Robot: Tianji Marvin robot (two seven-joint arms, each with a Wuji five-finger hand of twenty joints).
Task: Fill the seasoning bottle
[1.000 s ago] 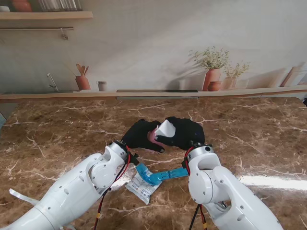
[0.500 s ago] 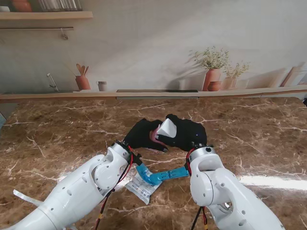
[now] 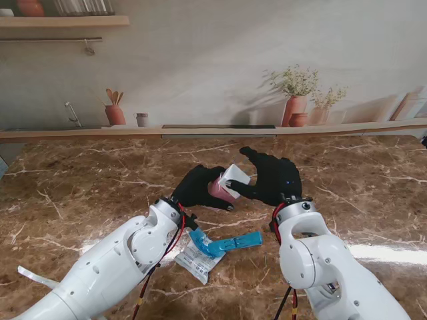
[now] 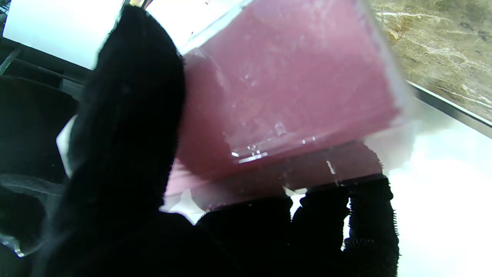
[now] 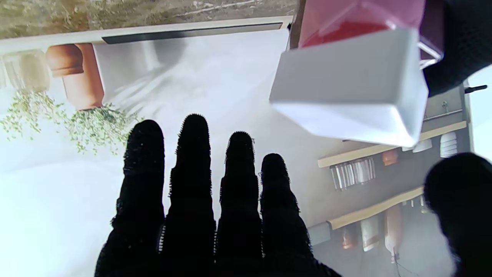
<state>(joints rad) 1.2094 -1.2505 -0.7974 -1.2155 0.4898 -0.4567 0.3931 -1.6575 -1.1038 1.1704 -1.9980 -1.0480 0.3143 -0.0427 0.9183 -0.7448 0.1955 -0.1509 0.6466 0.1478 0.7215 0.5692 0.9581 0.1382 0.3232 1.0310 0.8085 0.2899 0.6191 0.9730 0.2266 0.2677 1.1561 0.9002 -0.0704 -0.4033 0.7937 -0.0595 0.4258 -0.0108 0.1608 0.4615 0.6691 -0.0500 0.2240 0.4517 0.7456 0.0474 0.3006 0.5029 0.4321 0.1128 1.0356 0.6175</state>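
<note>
- Brown marble table (image 3: 87, 180) fills the scene, with a pale wall, shelf and potted plants (image 3: 296, 93) behind.
- Near the table's middle, the seasoning bottle (image 3: 225, 185), pink inside with a white cap (image 3: 235, 177), is tilted and held off the surface.
- The left hand (image 3: 198, 187) is wrapped around the bottle; the left wrist view shows its fingers (image 4: 127, 127) pressed on the clear wall.
- The right hand (image 3: 270, 177) is just beside the cap, fingers (image 5: 192, 173) spread straight, grasping nothing.
- Nearer to me, a blue and white packet (image 3: 208, 249) lies flat between the forearms.
</note>
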